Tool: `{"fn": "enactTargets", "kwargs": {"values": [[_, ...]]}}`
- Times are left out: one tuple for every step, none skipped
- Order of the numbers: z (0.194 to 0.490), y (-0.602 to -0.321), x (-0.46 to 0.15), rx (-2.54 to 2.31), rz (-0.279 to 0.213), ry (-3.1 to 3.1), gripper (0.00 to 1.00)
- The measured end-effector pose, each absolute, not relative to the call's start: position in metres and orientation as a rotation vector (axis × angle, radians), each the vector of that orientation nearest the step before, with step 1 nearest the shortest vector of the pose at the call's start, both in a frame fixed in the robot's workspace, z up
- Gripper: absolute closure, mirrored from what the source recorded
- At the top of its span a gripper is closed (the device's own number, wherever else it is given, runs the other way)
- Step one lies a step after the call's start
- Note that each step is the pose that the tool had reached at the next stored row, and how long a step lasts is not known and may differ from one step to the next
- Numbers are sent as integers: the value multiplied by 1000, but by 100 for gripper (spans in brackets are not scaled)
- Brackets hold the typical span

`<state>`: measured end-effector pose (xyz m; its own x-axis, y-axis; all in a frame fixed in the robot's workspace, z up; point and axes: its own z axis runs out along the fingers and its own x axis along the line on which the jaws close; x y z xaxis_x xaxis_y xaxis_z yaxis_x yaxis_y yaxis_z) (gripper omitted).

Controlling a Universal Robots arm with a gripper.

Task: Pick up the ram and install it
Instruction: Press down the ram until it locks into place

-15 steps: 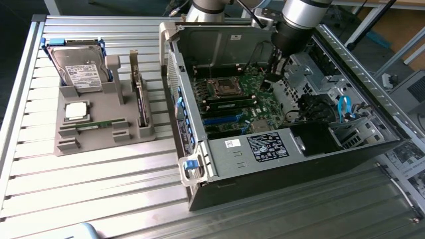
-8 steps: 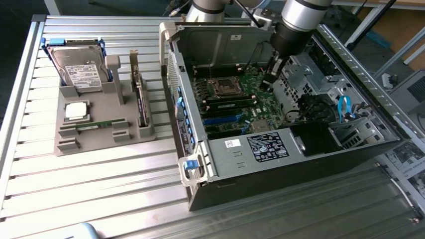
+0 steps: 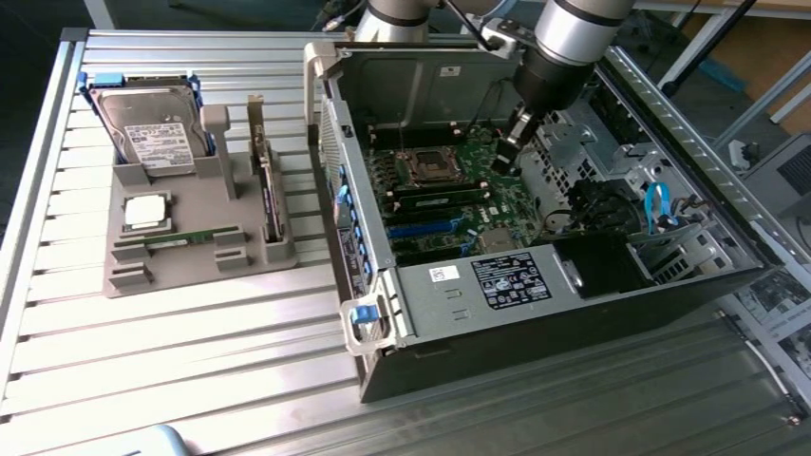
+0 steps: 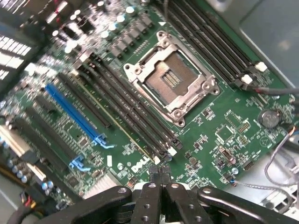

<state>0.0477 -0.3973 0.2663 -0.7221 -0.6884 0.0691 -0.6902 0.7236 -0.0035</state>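
Hand (image 4: 161,179): we see its fingers pressed together, holding nothing, just above the motherboard (image 4: 219,126).
Wrist view: we read an empty processor socket (image 4: 170,77) between rows of memory slots (image 4: 126,119).
Exterior view: we find the ram (image 3: 190,237) lying in the grey holder (image 3: 190,271) on the worktop (image 3: 165,370), well apart from the computer case (image 3: 533,294).
Around: hard drive (image 3: 155,133) and processor chip (image 3: 144,211) sit in that holder.

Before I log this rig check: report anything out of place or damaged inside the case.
Nothing looks damaged, spilled or askew. The processor socket stands empty; the shut gripper hangs over the motherboard by the memory slots.
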Motion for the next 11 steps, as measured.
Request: {"fn": "enactTargets", "kwargs": {"values": [[266, -397, 48, 1116, 44, -2869, 89], [265, -397, 48, 1079, 42, -2882, 89], [264, -397, 48, 1050, 41, -2893, 89], [263, -397, 48, 1021, 41, -2903, 89], [263, -397, 48, 993, 39, -2912, 89], [262, -397, 48, 972, 39, -2919, 89], [261, -397, 48, 943, 38, -2928, 89], [261, -397, 48, 915, 37, -2937, 89], [260, -397, 48, 891, 36, -2944, 89], [260, -397, 48, 865, 35, -2952, 89], [259, -397, 48, 839, 34, -2959, 89]]}}
